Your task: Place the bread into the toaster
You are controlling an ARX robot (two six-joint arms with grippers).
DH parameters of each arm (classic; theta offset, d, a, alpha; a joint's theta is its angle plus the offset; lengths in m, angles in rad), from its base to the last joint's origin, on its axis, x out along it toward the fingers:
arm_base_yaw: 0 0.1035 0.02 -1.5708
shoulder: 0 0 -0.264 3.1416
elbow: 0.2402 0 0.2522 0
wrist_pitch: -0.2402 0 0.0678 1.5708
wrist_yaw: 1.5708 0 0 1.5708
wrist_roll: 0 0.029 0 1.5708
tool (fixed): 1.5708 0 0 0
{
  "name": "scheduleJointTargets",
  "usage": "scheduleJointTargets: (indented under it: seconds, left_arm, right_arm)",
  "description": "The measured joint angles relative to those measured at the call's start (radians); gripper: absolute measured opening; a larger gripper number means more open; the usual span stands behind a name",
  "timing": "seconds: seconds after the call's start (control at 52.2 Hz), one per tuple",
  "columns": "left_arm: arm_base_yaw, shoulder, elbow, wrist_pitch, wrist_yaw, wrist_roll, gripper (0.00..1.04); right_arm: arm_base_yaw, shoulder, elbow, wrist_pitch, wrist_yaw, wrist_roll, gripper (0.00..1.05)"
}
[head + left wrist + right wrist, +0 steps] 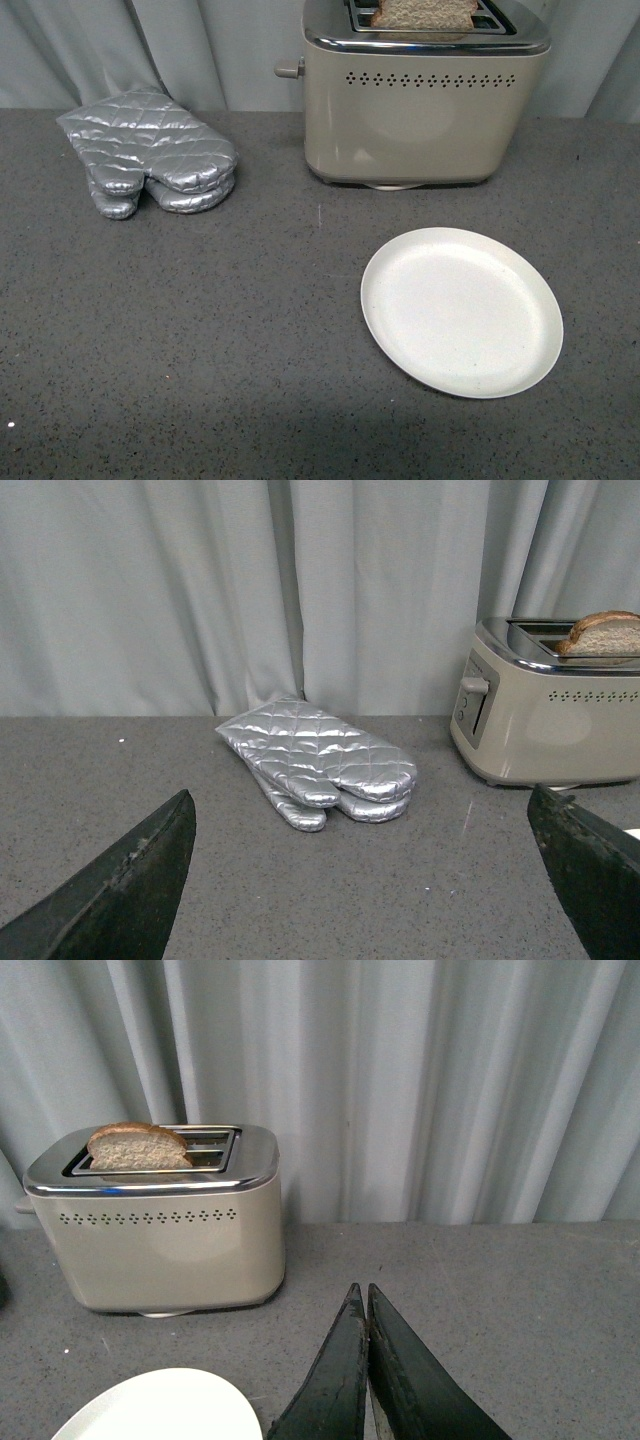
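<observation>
Now bread (pixel 427 14) sits in toaster (pixel 425 110) on grey speckled counter (pixel 250 330) w/ curtain (pixel 250 590) behind; left fingers (pixel 120 890) spread, right fingers (pixel 345 1380) pressed together.

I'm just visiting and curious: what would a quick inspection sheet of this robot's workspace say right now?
Surface: grey speckled countertop.
Job's things: bread sticks up from a slot of the beige toaster, not pushed down.
Clutter: silver oven mitts left of the toaster; white plate in front of it, nothing on it.
Pincers: left pincer open, holding nothing; right pincer shut, holding nothing.
Cables: nothing seen.
Surroundings: pale curtain behind.
</observation>
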Motion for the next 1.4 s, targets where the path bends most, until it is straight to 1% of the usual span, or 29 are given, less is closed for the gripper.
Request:
scheduleJointTargets:
  seconds: [0.306,0.383,0.804,1.321,1.397]
  left_arm:
    - [0.000,0.000,0.000,0.000,0.000,0.000,0.98]
    - [0.000,0.000,0.000,0.000,0.000,0.000,0.98]
    - [0.000,0.000,0.000,0.000,0.000,0.000,0.98]
    - [0.000,0.000,0.000,0.000,0.000,0.000,0.98]
    - [0.000,0.000,0.000,0.000,0.000,0.000,0.98]
  right_arm:
    - [0.000,-0.146,-0.041,-0.103,0.000,0.000,0.00]
    - [0.000,-0.167,-0.077,-0.080,0.000,0.000,0.00]
    - [0.000,-0.340,-0.077,-0.249,0.000,0.000,0.00]
    - [0.000,-0.464,-0.077,-0.371,0.000,0.000,0.00]
    - [0.000,-0.579,-0.077,-0.523,0.000,0.000,0.00]
